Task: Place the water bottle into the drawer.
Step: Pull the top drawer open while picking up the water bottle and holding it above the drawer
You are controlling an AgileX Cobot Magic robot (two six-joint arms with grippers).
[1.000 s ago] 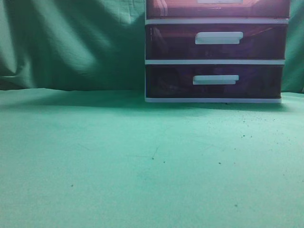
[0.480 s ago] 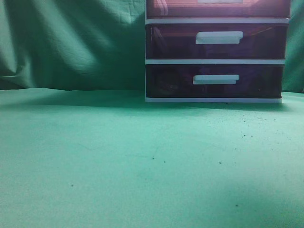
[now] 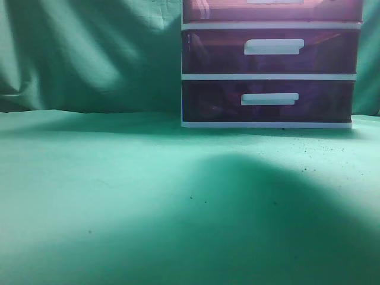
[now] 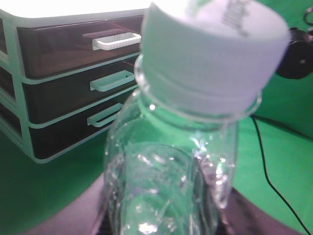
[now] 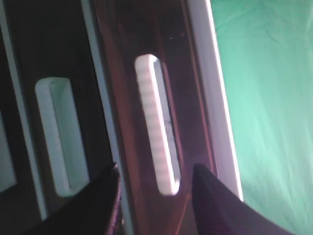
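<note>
Three purple translucent plastic drawers with white bar handles stand at the upper right of the exterior view; the top reddish drawer [image 3: 272,10] sits closed. Left wrist view: clear plastic water bottle [image 4: 171,161], white cap, lettering illegible; claw state cannot be told. Right wrist view: right gripper [image 5: 155,196] spread apart, still short of the handle [image 5: 157,125].

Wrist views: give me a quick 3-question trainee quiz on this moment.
1. True or false: the water bottle has lost its cap.
2. The open right tool is approaching which handle? A: that of the top drawer; B: the middle one's; C: the bottom one's.
3. Fill in: the cap is ___ in colour.
Key: 1 false; 2 A; 3 white.
</note>
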